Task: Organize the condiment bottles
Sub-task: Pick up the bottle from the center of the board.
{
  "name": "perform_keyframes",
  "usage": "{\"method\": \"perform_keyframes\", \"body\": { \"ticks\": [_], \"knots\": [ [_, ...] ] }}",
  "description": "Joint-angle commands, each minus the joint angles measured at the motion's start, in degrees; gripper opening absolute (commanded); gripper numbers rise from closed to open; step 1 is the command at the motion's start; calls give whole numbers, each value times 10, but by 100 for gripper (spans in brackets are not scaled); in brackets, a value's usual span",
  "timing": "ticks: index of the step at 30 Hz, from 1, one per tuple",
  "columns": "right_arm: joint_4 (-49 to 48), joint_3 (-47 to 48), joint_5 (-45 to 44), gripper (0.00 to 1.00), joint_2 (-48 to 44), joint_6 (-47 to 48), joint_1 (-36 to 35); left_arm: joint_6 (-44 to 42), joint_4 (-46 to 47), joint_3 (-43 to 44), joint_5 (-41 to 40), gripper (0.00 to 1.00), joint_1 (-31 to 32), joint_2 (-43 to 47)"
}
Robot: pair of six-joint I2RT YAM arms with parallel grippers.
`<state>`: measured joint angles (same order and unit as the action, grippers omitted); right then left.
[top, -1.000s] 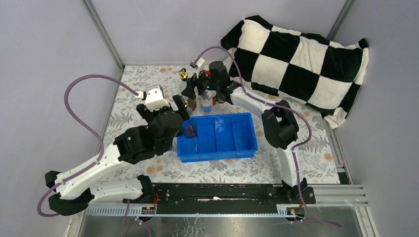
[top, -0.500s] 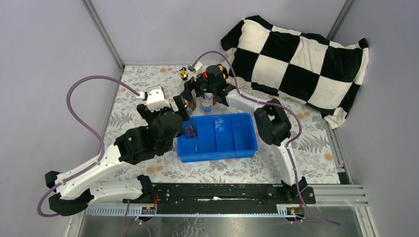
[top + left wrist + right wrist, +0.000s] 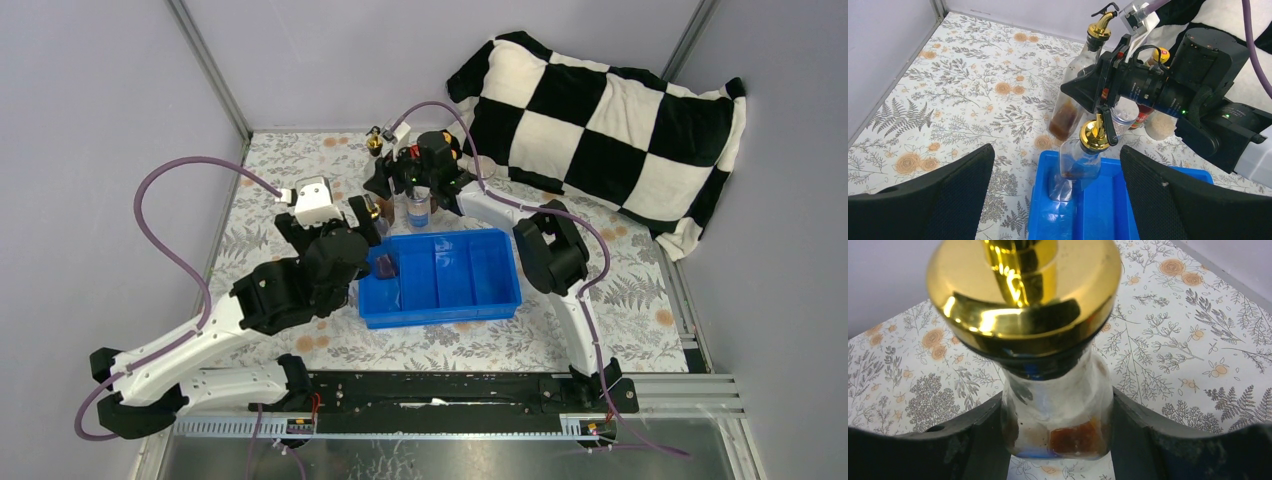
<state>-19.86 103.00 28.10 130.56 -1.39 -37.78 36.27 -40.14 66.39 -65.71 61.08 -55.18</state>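
Observation:
At the back of the table a clear gold-spouted bottle (image 3: 374,145) with dark sauce in its base (image 3: 1068,435) stands between my right gripper's (image 3: 1058,432) fingers (image 3: 975,442), which press on both its sides. The left wrist view shows that bottle (image 3: 1070,100) held by the right gripper (image 3: 1083,92). A second gold-spouted bottle (image 3: 1083,160) stands in the left compartment of the blue tray (image 3: 1040,200). My left gripper (image 3: 1055,160) hangs wide open over that tray end. A silver-lidded shaker (image 3: 418,208), a red-lidded jar (image 3: 1143,114) and a yellow cap (image 3: 1161,52) cluster behind the tray.
The blue divided tray (image 3: 470,300) sits mid-table on a floral cloth. A black-and-white checked pillow (image 3: 610,110) fills the back right corner. Grey walls close in the left and the back. The right arm's body (image 3: 1198,85) leans over the bottle cluster.
The right arm shifted left toward the back gold-spouted bottle and its jaws narrowed onto it. The left arm stayed still and open.

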Motion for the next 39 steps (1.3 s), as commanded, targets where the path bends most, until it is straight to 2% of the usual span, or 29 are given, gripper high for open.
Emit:
{"method": "perform_keyframes", "body": {
  "ticks": [1,11,22,39],
  "knots": [
    [-31,25,8,40,5,-7,-5,-7,19,-8,-23,99,1,13],
    [15,118,-7,35,-1,7,-5,-9,17,-12,-28,99,1,21],
    [50,169,-37,32,-64,41,-4,-6,17,-13,-26,99,1,32],
    [175,150,-104,31,-267,121,-3,4,6,-4,-25,99,1,35]
  ]
}}
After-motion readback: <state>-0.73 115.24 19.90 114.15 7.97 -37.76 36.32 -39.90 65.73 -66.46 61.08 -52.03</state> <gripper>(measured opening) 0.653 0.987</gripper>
